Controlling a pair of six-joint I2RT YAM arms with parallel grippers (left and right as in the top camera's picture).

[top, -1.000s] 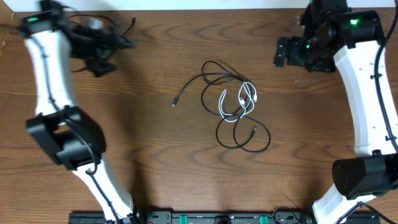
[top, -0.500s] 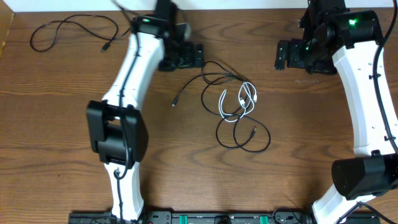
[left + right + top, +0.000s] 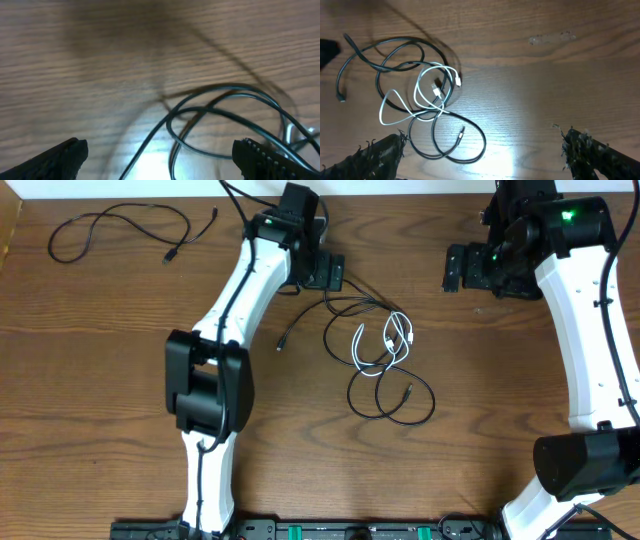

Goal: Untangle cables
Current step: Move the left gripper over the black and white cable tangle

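Cables (image 3: pixel 383 360): black loops knotted with one white cord (image 3: pixel 356 348), mid-table, a little right of centre. One more black cord (image 3: pixel 110 228) lies well apart at 10 o'clock, near the far-left corner.

Left gripper (image 3: pixel 330 273): at the tangle's 11 o'clock, just over its top loop. Jaws wide apart, gripping nothing (wrist view blurred; the loop shows between the fingers).

Right gripper (image 3: pixel 462 268): at 2 o'clock, well apart from the tangle. Jaws wide apart, empty.
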